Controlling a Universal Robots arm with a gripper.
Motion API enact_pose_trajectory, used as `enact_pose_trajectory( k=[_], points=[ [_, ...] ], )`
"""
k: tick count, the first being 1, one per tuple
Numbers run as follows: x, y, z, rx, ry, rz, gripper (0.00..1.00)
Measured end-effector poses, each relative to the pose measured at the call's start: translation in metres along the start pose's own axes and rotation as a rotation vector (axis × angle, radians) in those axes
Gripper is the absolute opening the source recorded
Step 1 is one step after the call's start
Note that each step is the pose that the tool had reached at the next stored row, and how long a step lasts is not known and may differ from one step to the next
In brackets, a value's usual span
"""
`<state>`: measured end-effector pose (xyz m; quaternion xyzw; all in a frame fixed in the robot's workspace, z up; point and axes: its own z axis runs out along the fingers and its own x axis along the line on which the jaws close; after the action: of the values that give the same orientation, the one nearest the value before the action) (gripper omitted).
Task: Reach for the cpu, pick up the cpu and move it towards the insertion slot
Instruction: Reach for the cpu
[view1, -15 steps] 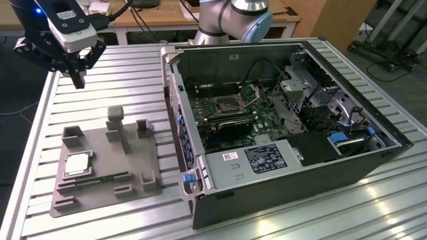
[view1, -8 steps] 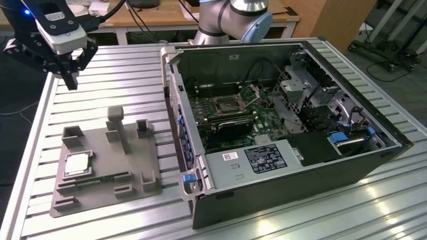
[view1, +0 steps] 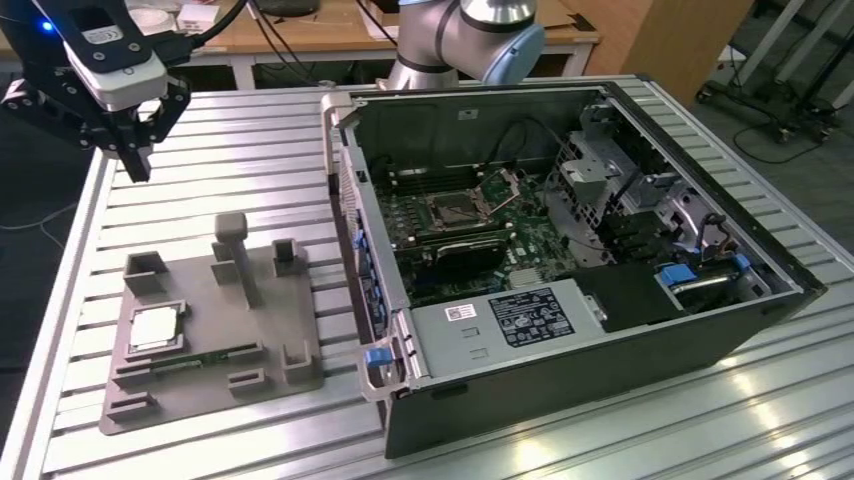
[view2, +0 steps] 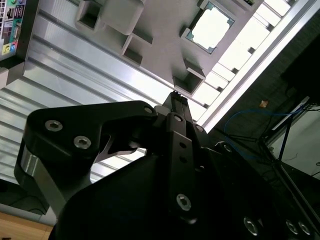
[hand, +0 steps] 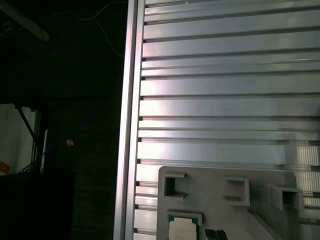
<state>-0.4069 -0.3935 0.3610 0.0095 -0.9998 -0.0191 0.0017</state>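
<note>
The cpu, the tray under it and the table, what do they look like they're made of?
The cpu: a silvery top with a bright sheen, likely metal, and a green rim that looks like circuit board. The tray: matte grey with no glare, probably plastic. The table: ribbed, brushed, reflective profiles, apparently aluminium.

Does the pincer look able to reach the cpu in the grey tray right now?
Likely yes: the cpu lies uncovered in the grey tray, the pincer hangs above the table beyond it, with nothing between them.
</note>
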Motion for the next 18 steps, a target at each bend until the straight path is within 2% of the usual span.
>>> enact_pose_trajectory(
  k=[18],
  points=[
    [0.0024,0.0,0.0006,0.0,-0.0001,0.0,0.11]
  ],
)
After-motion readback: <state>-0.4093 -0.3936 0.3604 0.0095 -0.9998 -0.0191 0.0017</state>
